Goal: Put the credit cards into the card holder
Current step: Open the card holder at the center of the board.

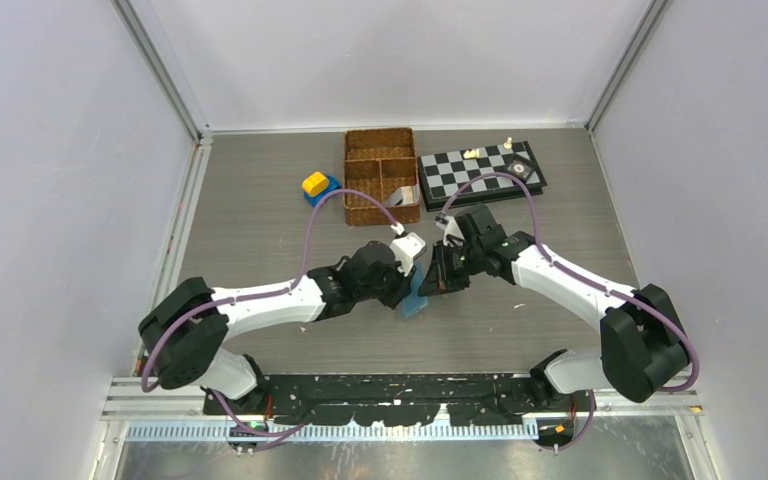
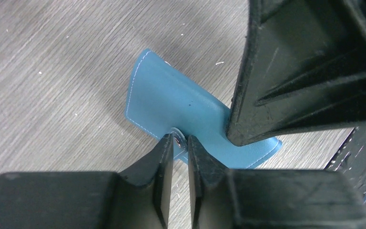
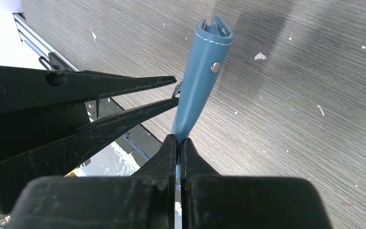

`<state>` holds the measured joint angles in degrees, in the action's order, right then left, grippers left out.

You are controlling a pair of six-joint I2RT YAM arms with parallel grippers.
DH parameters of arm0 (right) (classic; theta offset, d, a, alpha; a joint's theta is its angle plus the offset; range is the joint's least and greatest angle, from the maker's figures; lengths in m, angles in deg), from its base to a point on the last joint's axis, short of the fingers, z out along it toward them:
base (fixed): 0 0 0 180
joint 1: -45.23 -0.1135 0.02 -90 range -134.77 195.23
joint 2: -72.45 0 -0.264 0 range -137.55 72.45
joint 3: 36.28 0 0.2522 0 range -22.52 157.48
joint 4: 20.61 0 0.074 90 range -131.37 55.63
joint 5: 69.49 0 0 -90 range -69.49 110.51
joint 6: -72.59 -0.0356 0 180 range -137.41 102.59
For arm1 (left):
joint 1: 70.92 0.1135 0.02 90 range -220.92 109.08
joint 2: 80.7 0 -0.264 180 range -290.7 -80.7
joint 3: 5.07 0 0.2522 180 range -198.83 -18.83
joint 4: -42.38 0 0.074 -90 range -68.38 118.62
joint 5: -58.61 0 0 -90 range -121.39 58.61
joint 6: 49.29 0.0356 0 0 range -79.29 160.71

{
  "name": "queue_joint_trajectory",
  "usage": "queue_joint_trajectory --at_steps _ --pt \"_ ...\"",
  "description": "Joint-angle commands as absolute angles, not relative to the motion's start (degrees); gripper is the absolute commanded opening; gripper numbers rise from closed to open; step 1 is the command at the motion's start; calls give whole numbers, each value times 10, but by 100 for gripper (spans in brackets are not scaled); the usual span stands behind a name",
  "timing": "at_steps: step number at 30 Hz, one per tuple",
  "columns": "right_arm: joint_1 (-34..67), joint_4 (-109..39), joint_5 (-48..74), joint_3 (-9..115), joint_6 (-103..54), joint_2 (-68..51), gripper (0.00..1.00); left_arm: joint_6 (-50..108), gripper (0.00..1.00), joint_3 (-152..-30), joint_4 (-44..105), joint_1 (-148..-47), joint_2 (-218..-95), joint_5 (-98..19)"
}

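Right gripper (image 3: 177,139) clamps the seemingly light, floppy card holder (image 3: 198,90) by its edge; left gripper (image 2: 180,140) brackets its snap tab (image 2: 177,136), grip unclear

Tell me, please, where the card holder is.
Top view: the card holder stands centre, below the wicker basket, pinched by the right pincer, the left pincer at its snap.

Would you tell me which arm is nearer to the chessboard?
Right. The right arm reaches up just short of the chessboard; the left arm lies farther off, short of the basket.
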<state>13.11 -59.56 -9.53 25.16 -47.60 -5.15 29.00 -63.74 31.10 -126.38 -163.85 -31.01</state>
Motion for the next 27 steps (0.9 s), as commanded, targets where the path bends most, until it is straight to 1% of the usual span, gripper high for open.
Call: queue_joint_trajectory --at_steps 1,6,7,12,27 --pt "129 -594 -118 265 -482 -41 0 257 16 -663 288 -1259 -1657 -246" --pt "129 -594 -89 261 -491 -49 0 226 1 -666 266 -1259 -1662 -237" --pt "129 -594 -85 261 -492 -52 1 221 0 -666 265 -1258 -1664 -240" --pt "129 -600 -51 260 -499 -63 1 198 0 -671 254 -1259 -1674 -241" --pt "126 -616 41 246 -517 -92 1 112 0 -714 146 -1258 -1721 -147"
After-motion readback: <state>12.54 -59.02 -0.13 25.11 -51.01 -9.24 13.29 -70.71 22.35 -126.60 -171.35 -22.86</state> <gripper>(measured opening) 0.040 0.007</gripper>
